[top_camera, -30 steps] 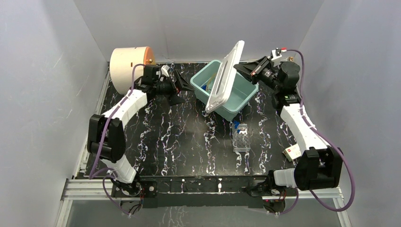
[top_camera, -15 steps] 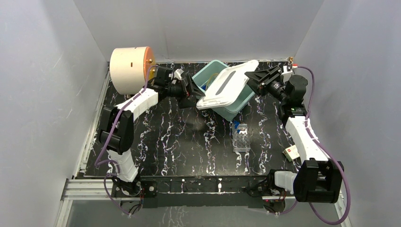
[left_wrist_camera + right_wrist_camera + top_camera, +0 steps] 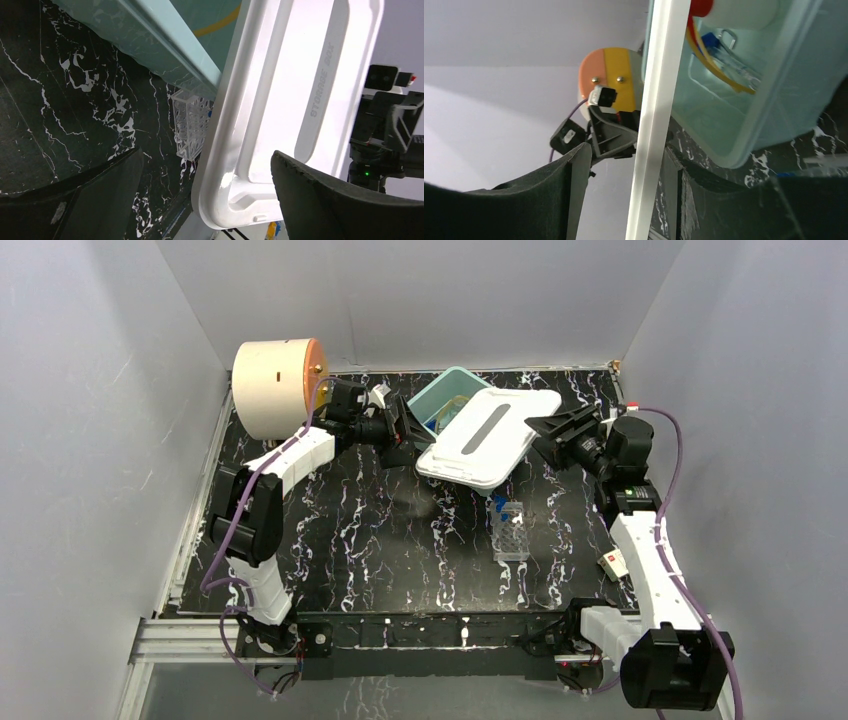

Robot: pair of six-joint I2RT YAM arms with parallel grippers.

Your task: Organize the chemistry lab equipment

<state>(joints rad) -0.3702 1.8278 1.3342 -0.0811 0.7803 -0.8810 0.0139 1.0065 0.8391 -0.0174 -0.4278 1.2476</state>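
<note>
While a white plastic lid (image 3: pixel 488 435) lies askew on the teal plastic bin (image 3: pixel 438 392), left pincer (image 3: pixel 408 438) and right pincer (image 3: pixel 538 438) flank it, both released. The clear plastic tube rack (image 3: pixel 510 532) stands on the table (image 3: pixel 380 530), nearer the right pincer.

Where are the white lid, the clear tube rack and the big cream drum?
white lid (image 3: pixel 512 432): top view, its flat top.
clear tube rack (image 3: pixel 511 537): top view, its upper face.
cream drum (image 3: pixel 268 388): top view, its curved side.
</note>
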